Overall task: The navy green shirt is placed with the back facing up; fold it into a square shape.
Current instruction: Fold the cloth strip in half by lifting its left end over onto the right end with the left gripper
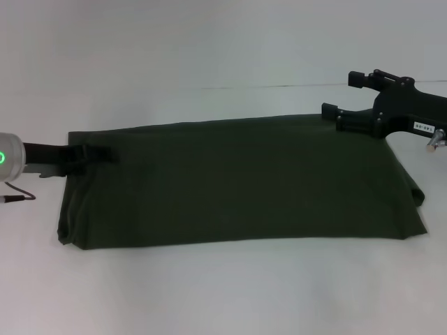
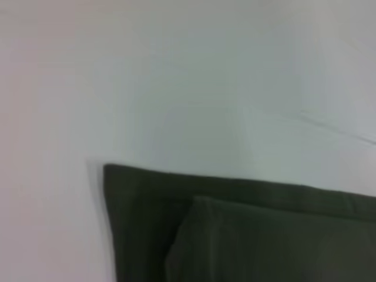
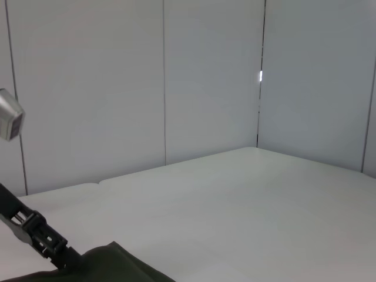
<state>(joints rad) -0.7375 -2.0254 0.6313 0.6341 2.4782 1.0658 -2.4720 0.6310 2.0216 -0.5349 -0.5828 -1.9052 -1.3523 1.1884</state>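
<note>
While it lies folded into one wide band on the white table (image 1: 223, 293), one navy green shirt (image 1: 237, 185) fills the middle.
Two grippers: left gripper (image 1: 105, 155) pinches its far-left corner; right gripper (image 1: 334, 98) spread wide at the far-right corner.

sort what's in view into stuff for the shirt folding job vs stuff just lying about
Job:
navy green shirt, folded into a wide band
left gripper at its far left corner
right gripper at its far right corner

Lying about:
white table
cable beside the left arm
</note>
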